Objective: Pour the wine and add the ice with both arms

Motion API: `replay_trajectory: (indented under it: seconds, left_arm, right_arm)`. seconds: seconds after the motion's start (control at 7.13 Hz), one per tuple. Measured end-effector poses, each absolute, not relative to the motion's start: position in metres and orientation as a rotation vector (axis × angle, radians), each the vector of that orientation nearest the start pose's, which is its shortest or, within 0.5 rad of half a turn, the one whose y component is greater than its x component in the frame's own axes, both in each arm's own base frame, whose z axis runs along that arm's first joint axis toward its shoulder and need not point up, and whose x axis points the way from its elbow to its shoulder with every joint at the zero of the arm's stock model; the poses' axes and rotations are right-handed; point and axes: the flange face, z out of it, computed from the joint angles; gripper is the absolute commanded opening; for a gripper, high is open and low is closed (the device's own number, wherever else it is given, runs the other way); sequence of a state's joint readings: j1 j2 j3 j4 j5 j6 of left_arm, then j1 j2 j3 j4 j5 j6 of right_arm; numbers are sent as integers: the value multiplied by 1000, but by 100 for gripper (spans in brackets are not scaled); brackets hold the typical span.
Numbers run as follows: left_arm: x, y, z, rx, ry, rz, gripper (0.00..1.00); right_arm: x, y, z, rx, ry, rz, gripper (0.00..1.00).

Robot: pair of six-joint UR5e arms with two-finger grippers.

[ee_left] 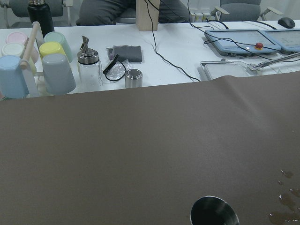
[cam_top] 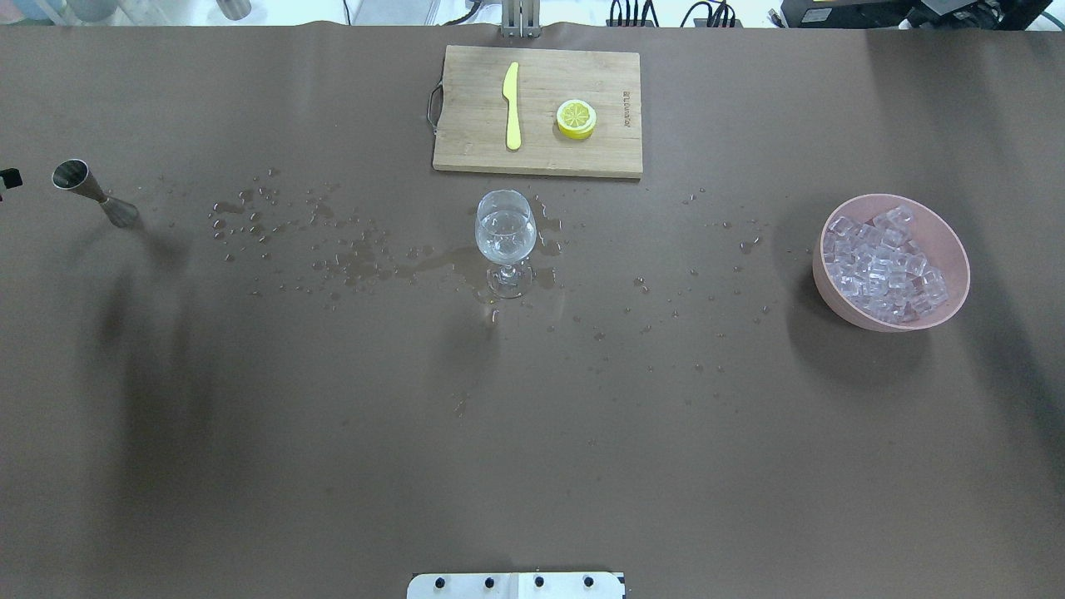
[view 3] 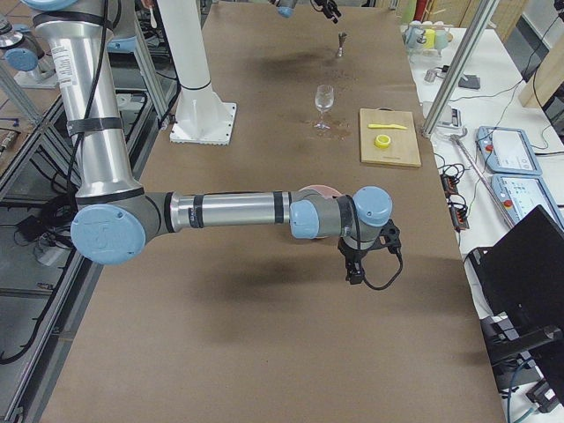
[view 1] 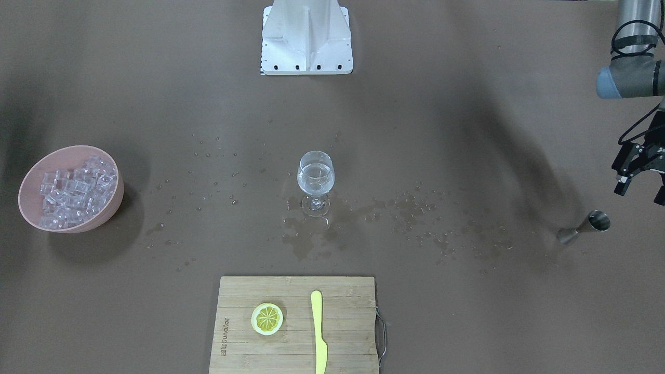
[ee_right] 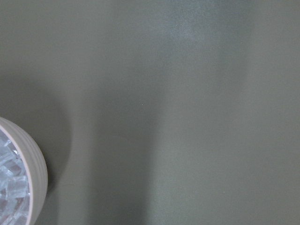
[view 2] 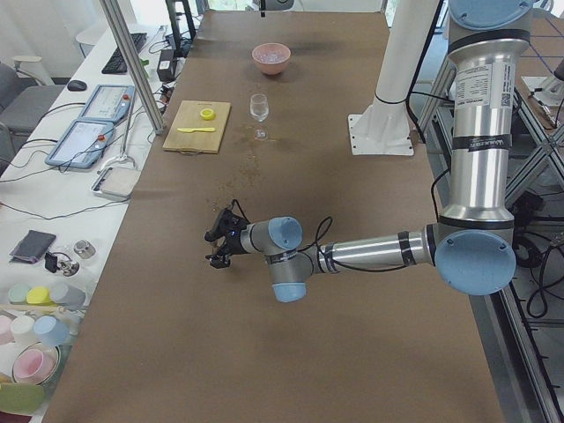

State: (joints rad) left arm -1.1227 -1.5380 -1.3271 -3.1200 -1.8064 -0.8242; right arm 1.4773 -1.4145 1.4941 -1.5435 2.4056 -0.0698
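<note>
A wine glass (view 1: 315, 182) stands mid-table with a little clear wine (view 1: 315, 177) in it; it also shows in the overhead view (cam_top: 505, 241). A pink bowl (view 1: 31, 176) holds many clear ice cubes (view 1: 75, 189). A steel jigger (view 1: 584, 227) stands on the table near the left arm. My left gripper (view 1: 641, 191) hangs open and empty just above and behind the jigger. The left wrist view shows the jigger's rim (ee_left: 214, 212) below. My right gripper (view 3: 357, 263) hovers beside the bowl (ee_right: 33, 168); it is open.
A wooden cutting board (view 1: 244, 343) with a lemon half (view 1: 267, 318) and a yellow knife (view 1: 319, 332) lies beyond the glass. Water drops and a puddle (view 1: 332, 218) spread around the glass. The white robot base (view 1: 306, 36) is at the back.
</note>
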Motion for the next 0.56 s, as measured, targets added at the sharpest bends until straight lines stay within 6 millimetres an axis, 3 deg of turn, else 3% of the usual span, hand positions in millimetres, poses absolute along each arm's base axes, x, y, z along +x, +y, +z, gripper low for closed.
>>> replay_trajectory:
  seconds: [0.56]
  left_arm:
    - [188,-471,627,992,841,-266,97]
  right_arm:
    - [5,-564,606,87,-849,-193,100]
